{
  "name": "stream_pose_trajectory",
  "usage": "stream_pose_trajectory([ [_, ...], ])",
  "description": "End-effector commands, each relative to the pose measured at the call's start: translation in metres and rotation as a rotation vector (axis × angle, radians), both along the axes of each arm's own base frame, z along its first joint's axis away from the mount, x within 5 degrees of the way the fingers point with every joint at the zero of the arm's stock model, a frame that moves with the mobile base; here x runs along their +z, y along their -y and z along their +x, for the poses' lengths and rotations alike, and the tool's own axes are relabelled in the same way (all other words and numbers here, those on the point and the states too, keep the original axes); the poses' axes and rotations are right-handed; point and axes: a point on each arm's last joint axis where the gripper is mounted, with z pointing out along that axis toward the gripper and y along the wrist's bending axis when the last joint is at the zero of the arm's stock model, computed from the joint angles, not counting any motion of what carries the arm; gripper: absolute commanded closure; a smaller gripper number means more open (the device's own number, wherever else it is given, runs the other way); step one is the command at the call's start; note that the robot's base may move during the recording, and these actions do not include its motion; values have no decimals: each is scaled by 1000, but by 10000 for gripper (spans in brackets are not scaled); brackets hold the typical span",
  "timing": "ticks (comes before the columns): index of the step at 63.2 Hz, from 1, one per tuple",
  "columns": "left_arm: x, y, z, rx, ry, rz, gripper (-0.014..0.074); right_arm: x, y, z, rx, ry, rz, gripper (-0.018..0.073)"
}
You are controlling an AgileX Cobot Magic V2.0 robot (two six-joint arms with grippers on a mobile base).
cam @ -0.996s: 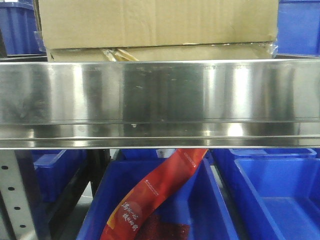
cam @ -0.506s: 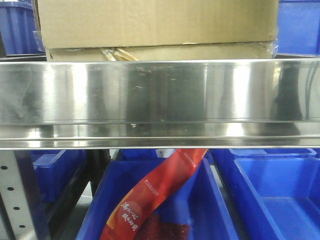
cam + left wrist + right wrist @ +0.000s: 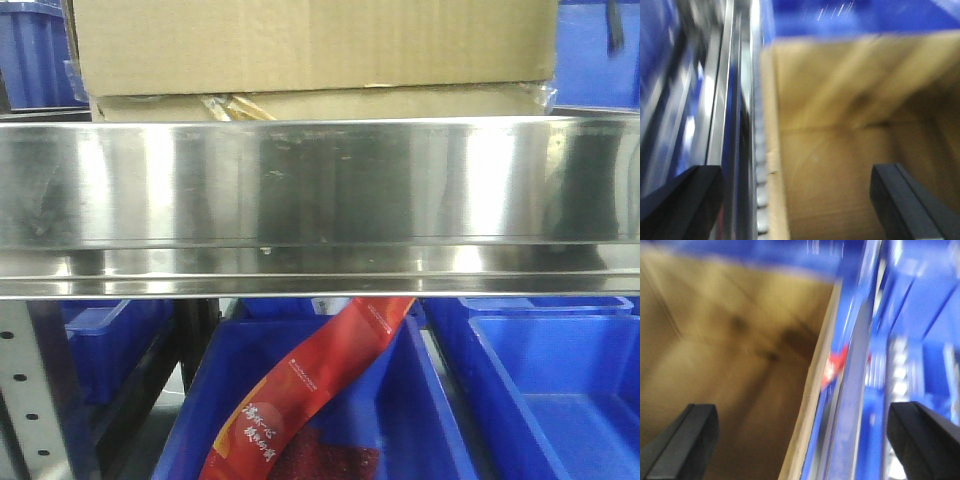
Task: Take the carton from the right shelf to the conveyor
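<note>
Exterior front-facing view shows the carton on the upper shelf, just behind the broad shiny steel rail. It is a wide box of plain brown cardboard, cut off by the top of the picture. Along its lower part runs a creased edge, and under it, on the left, a tuft of glossy yellowish tape sticks out. A blue bin stands beside the carton on the right. Below the rail another blue bin holds a red packet.

Both wrist views are blurred. The left gripper is opened wide, its two black fingers far apart at the lower corners of the picture. One side edge of the carton runs between them. The right gripper is spread equally wide, with the opposite edge of the carton between its fingers. Neither holds anything. I cannot tell if a finger touches the cardboard.

Compared with half a second ago, a narrow dark strip now appears at the top right, in front of the blue bin. The dark reflection on the right of the rail is broader. The carton itself lies as before.
</note>
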Motion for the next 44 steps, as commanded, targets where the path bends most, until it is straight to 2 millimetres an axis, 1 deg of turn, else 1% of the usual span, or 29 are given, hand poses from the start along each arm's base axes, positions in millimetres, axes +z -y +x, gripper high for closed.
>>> stream_pose_trajectory([
  [1,-7,-1,8,4,-12,-19,99,-8,-3,11,-6,3,-11,-9],
  [8,-21,2,20,7,-46,-7,99,-23,-8,27,-7,-12,-15,-9],
  [15,-34,4,30,7,-76,0,99,-34,-11,37,-8,-31,-20,-9],
  [23,-41,6,35,7,-92,5,99,-41,-12,42,-8,-45,-24,-4],
  [27,-43,6,36,7,-96,6,99,-44,-13,44,-8,-49,-26,34],
  [31,-43,4,37,12,-95,7,105,-47,-13,46,-8,-57,-28,151],
  [36,-43,2,37,18,-95,7,155,-48,-14,46,-8,-64,-30,293],
  [38,-43,1,38,21,-96,7,190,-49,-14,47,-8,-68,-31,351],
  [42,-44,-1,39,25,-98,7,308,-53,-14,49,-7,-85,-37,494],
  [44,-45,-1,39,26,-99,8,363,-55,-14,49,-7,-92,-39,547],
])
